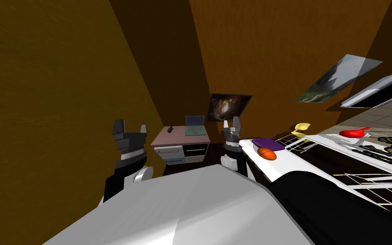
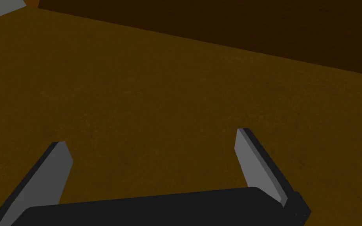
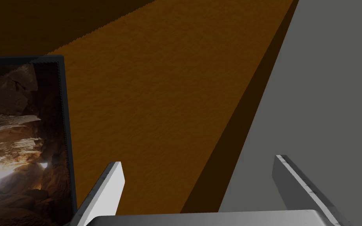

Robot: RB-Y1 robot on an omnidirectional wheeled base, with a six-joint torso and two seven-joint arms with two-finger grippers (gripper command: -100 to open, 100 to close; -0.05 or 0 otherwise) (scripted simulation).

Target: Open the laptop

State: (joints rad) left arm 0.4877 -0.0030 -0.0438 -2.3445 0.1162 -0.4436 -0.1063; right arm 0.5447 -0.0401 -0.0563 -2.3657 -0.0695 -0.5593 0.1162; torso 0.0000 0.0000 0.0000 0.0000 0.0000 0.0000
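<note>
The laptop [image 1: 195, 126] sits near the far right corner of the desk [image 1: 176, 138] top, well ahead of both grippers, and its lid seems to be raised already. The left gripper [image 1: 130, 127] and right gripper [image 1: 232, 123] have their fingers spread and hold nothing. I judge the laptop light, stiff and smooth: take the middle of the lid's free edge gently, since the base may slide.

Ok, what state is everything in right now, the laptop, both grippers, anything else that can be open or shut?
laptop: open, lid raised, standing on the desk.
left gripper: open, holding nothing, far short of the desk.
right gripper: open, holding nothing, also short of the desk.
desk drawers: too small to tell whether fully shut.
</note>
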